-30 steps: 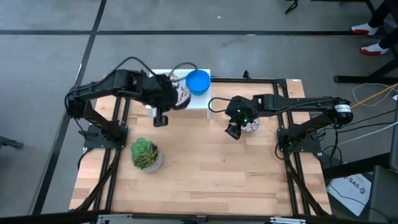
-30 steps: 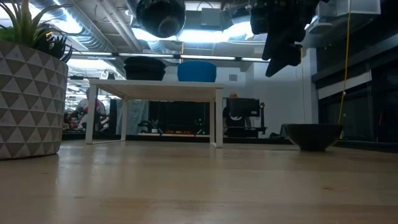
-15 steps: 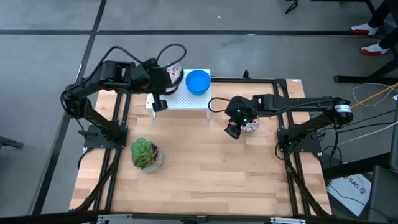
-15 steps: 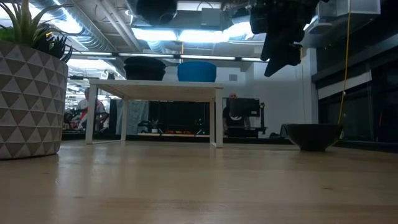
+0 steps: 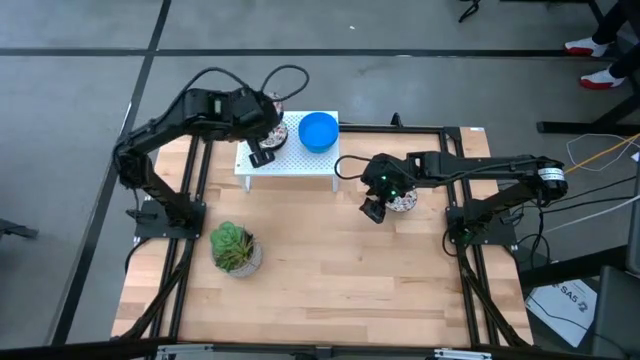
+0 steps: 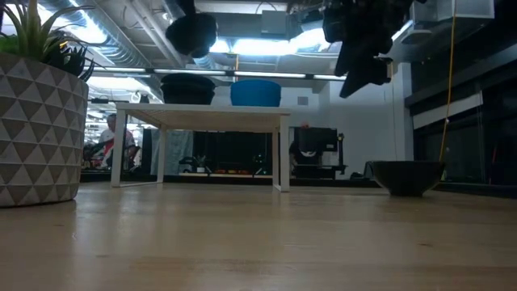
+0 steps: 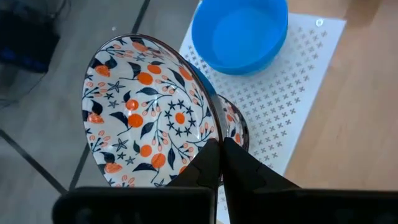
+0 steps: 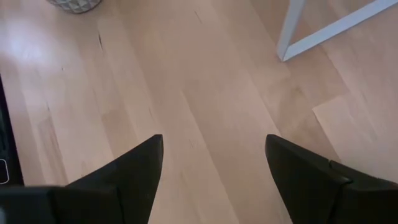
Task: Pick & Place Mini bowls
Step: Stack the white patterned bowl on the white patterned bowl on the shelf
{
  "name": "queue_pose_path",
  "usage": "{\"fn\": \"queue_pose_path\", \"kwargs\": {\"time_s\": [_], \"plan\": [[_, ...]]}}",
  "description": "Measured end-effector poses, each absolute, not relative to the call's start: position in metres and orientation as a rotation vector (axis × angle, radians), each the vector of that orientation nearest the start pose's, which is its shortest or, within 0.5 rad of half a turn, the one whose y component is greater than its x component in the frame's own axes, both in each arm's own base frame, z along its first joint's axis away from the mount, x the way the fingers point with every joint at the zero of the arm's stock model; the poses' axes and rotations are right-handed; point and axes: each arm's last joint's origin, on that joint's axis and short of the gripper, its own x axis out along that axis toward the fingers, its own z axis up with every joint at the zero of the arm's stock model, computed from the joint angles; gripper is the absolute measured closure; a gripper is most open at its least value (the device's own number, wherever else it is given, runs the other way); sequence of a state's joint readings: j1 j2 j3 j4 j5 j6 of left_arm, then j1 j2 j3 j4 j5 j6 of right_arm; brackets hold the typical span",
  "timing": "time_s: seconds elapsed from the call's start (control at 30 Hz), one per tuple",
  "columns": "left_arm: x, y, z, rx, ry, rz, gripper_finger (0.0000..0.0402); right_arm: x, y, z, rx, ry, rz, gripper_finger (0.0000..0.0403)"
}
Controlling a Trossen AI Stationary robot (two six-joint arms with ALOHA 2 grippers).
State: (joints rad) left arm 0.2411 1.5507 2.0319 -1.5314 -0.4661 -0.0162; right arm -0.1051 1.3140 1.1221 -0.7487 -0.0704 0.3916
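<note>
**Mid-task: one patterned bowl in the grip above the white stand, one more left on the table**

High view: near the top centre, the blue bowl (image 5: 319, 131) sits on the white stand (image 5: 300, 163); the left gripper (image 5: 262, 156) hangs over the stand's left end, and at right of centre the right gripper (image 5: 373, 211) hovers beside a patterned bowl (image 5: 404, 202) on the wooden table (image 5: 340, 280), so that one looks unplaced. Low view: two bowls show on the stand at upper centre, a dark one (image 6: 187, 88) left of the blue; another rests at right on the table. Left wrist view: the fingers (image 7: 239, 171) are clamped on the rim of a tilted floral bowl (image 7: 146, 134), held above another floral bowl (image 7: 231, 121) on the stand. Right wrist view: its fingers (image 8: 140, 168) stand wide apart over bare wood, holding nothing.
</note>
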Motion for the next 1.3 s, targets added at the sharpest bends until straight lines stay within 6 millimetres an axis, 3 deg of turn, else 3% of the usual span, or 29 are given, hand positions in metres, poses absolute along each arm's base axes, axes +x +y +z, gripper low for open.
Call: {"fn": "queue_pose_path", "kwargs": {"time_s": [0.47,0.87,1.3], "plan": [[0.269,0.103,0.420,0.016,1.240,0.510,0.0399,0.261,-0.026,0.293,0.445,0.912,-0.215,0.0121],[0.263,0.118,0.419,-0.087,1.228,0.545,0.0399,0.261,-0.026,0.293,0.479,0.910,-0.232,0.0121],[0.266,0.124,0.384,-0.111,1.371,0.537,0.0399,0.261,-0.026,0.293,0.488,0.910,-0.237,0.0121]]}}
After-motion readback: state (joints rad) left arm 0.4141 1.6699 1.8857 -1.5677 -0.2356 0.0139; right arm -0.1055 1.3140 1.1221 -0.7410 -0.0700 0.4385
